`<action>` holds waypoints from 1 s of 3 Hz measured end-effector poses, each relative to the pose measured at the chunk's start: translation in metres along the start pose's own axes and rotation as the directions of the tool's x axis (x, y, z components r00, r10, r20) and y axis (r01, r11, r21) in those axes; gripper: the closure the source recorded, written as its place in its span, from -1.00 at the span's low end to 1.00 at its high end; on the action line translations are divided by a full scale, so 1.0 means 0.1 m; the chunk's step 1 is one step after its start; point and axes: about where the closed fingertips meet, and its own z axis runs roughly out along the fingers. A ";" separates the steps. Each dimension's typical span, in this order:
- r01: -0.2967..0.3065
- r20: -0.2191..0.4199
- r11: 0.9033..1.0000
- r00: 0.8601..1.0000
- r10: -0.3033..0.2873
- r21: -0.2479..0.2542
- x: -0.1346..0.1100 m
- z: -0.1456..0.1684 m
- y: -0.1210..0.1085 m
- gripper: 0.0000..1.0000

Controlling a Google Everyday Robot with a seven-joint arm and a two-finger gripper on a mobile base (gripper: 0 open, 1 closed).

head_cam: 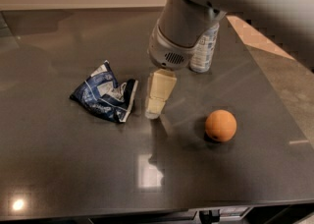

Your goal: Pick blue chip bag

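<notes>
The blue chip bag [105, 93] lies crumpled on the dark table [73, 169], left of centre, dark blue with white markings. My gripper [158, 101] hangs from the grey arm just right of the bag, its cream fingers pointing down well above the table surface. It holds nothing that I can see. A narrow gap separates it from the bag's right edge.
An orange ball [221, 125] rests on the table to the right of the gripper. A clear water bottle with a blue-white label [205, 47] stands behind the arm, partly hidden. The table's right edge [274, 95] borders a tan floor.
</notes>
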 end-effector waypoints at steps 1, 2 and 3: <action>0.018 -0.026 1.000 0.999 -0.019 -0.013 -0.09 0.23 -0.08 -1.00; 0.022 -0.041 0.999 0.999 -0.023 -0.040 -0.17 0.43 -0.16 -1.00; 0.015 -0.040 0.996 0.999 -0.019 -0.084 -0.30 0.58 -0.19 -1.00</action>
